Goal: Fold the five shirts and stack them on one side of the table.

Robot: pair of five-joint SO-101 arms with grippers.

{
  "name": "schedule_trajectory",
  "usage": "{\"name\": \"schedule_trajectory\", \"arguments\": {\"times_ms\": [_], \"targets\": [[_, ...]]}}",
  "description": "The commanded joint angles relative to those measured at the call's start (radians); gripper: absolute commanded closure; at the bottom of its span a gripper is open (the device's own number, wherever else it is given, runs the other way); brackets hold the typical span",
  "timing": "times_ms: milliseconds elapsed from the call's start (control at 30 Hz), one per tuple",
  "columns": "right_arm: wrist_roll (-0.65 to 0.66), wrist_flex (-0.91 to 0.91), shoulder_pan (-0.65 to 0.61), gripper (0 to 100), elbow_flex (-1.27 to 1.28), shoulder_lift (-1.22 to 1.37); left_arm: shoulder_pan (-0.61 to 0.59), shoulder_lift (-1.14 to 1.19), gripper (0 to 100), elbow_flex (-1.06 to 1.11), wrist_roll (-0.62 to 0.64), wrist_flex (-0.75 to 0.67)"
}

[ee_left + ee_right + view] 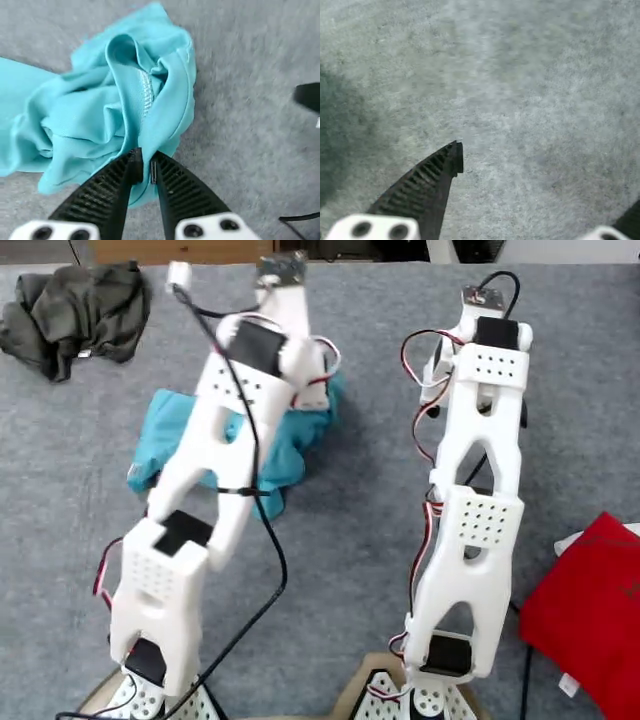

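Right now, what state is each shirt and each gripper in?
teal shirt: crumpled, pinched by the left gripper
dark green shirt: crumpled in a heap
red shirt: lying flat, apparently folded
left gripper: shut on the teal shirt
right gripper: open, holding nothing

On my overhead feed I log the following.

- One table [360, 530] with a grey felt top.
- One teal shirt [290, 445], bunched in a heap left of centre. It lies partly under my left arm [170, 580], which runs from the near edge up and across it.
- One black cable [280, 555], draped along that arm and looping down toward the near edge.
- One right arm [485, 520], extended straight up the table over bare felt, well apart from the teal heap.
- One dark olive shirt [75, 310], crumpled at the far left corner (a small pale tag shows on it).
- One red shirt [590, 610], lying fairly flat at the right edge and cut off by the frame.
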Motion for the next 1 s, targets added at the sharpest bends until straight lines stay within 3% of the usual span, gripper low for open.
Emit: {"name": "schedule_trajectory", "arguments": {"times_ms": [0,133,267,367,533,767,967], "targets": [[0.012,-0.002,0.058,48.6,-0.119,-0.087,0.038,0.022,98,-0.038,0.0,-0.011],[0.012,0.025,0.085,48.6,-0.18,-0.087,0.078,0.051,97,-0.037,-0.005,-0.011],[0.012,0.028,0.081,48.6,-0.177,-0.087,0.08,0.054,86,-0.031,0.006,-0.009],[0.012,0.029,0.077,48.6,-0.177,-0.087,0.055,0.053,77,-0.038,0.089,0.005],[0.012,0.029,0.077,48.6,-0.177,-0.087,0.005,0.051,73,-0.046,0.123,0.043],[0.012,0.029,0.076,48.6,-0.177,-0.084,-0.21,0.053,74,-0.106,0.071,0.061],[0.012,0.029,0.07,48.6,-0.177,-0.084,-0.367,0.053,79,-0.049,-0.087,0.075]]}}
